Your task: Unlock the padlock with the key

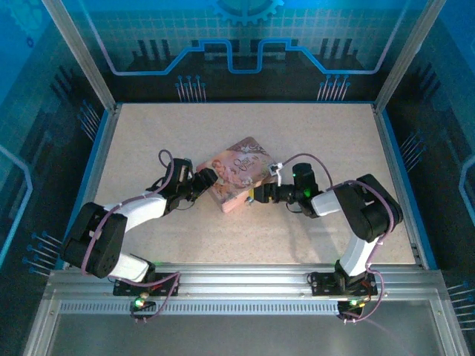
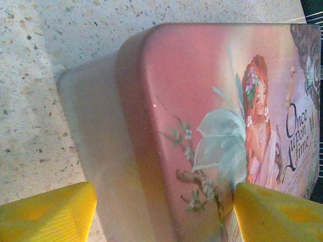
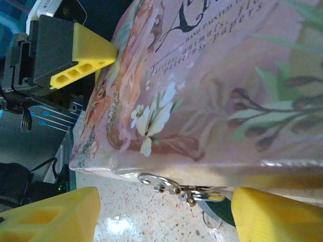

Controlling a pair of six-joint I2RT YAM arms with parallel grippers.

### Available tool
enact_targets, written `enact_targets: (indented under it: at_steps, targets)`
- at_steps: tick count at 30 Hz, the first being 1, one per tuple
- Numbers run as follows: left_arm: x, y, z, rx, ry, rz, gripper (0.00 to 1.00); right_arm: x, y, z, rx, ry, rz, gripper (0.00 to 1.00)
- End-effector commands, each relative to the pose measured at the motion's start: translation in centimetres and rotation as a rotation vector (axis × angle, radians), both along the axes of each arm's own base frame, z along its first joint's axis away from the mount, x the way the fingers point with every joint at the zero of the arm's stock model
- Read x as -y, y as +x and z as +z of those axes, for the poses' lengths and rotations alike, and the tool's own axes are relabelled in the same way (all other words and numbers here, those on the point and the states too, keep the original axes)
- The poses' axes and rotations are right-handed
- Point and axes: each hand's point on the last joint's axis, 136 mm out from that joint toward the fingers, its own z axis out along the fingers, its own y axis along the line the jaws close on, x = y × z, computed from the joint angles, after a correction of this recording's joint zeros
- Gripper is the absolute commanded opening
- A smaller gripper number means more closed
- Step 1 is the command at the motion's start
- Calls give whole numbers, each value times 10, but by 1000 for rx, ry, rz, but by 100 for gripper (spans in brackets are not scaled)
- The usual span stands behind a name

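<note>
A pink illustrated tin [image 1: 241, 167] lies flat mid-table. From its near side wall juts a silver hasp [image 3: 157, 181]. Hanging from the hasp by a thin silvery shackle is the padlock [image 3: 224, 213], a small dark body close to my right gripper's right finger. My right gripper [image 3: 164, 217] is open, its yellow fingers either side of hasp and padlock and touching neither. My left gripper [image 2: 161, 217] is open and straddles the tin's [image 2: 202, 101] left edge, with one finger beside the wall and one over the lid. The key is hidden or too small to make out.
The speckled table [image 1: 334, 141] is walled by a blue-lit frame on three sides. Both arms [image 1: 356, 208] reach in from the near rail and meet at the tin. A left-gripper finger [image 3: 83, 50] shows beyond the tin's [image 3: 212, 75] left edge.
</note>
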Motion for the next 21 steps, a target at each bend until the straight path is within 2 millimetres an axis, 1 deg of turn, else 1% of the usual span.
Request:
enact_targets:
  at_steps: [1,8,12,21]
  targets:
    - [2,-16,-22,-97,15,-21,73,-11,-2,6,3,25,50,70]
    - [2,-16,-22,-95,14,-22,73,-17,-7,4,-15,30,85,69]
    - [2,-17,-22,-95,14,-23,73,-19,-11,4,-26,31,107,67]
    - [1,-17,-22,-94,15,-20,73,-17,-19,1,-38,25,116,59]
